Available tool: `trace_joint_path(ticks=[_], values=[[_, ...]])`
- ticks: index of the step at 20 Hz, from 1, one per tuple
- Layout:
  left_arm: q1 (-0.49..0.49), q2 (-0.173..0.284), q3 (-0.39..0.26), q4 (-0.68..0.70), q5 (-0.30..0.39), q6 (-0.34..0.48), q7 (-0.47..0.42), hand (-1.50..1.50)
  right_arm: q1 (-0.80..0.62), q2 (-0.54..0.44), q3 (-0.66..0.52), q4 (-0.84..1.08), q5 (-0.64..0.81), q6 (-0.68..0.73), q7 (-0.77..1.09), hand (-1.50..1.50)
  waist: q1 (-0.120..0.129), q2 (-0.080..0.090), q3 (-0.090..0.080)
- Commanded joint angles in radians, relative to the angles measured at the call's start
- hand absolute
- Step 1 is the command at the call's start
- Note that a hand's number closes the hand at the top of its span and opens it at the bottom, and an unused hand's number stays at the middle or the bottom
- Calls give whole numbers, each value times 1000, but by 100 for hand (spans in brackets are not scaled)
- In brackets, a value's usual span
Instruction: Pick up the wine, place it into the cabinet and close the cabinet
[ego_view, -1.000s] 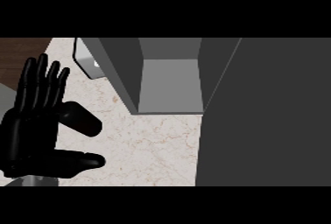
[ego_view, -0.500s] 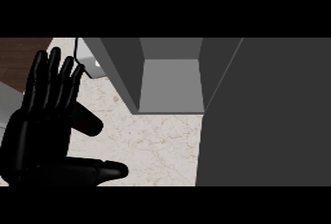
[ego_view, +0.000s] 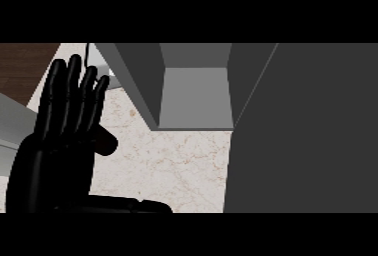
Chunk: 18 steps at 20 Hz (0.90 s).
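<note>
1. Wine: nowhere visible in the head view; may sit inside the cabinet (ego_view: 193, 95), behind the dark panel (ego_view: 303, 130) filling the right, or elsewhere. Cannot tell which.
2. Left hand (ego_view: 63, 135): at the near left over the speckled worktop (ego_view: 170, 165), fingers (ego_view: 74, 90) straight and together, pointing far, thumb out to the right; released, grasping nothing.
3. Right hand: not in view, state unknown.
4. Cabinet interior: shows as a grey open recess at the far centre, no bottle discernible on the visible floor. Dark panel probably the open door, seen close.
5. Risks, as judgement: with the bottle unseen, closing could jam against it if it stands proud of the opening; a swing of the door toward the left could catch the raised left hand beside the cabinet's left wall; a blind push could tip the bottle inside.
6. Against the earlier frames: left hand now taller in view and nearer the cabinet's left wall, fingers about as far apart as before; cabinet and dark panel unchanged.
</note>
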<state>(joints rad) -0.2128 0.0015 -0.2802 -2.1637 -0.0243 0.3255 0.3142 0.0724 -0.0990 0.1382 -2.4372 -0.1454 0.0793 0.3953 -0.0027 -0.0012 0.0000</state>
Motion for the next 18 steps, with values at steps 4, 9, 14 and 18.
trace_joint_path(ticks=[4,9,14,18], values=[[-106,-1,34,38,-30,67,61,-150,-67,-9,-20,-113,-28,-43,159,-150,-3,1,0],[-56,-1,54,-36,-63,86,116,-150,-98,16,49,-143,57,-78,200,-150,1,-1,-1],[-30,11,97,-68,-15,101,175,-150,-34,33,56,-84,54,-41,100,-150,0,0,0],[43,-1,126,31,-13,94,5,-150,-167,1,-30,-40,-10,-49,166,-150,3,2,0]])
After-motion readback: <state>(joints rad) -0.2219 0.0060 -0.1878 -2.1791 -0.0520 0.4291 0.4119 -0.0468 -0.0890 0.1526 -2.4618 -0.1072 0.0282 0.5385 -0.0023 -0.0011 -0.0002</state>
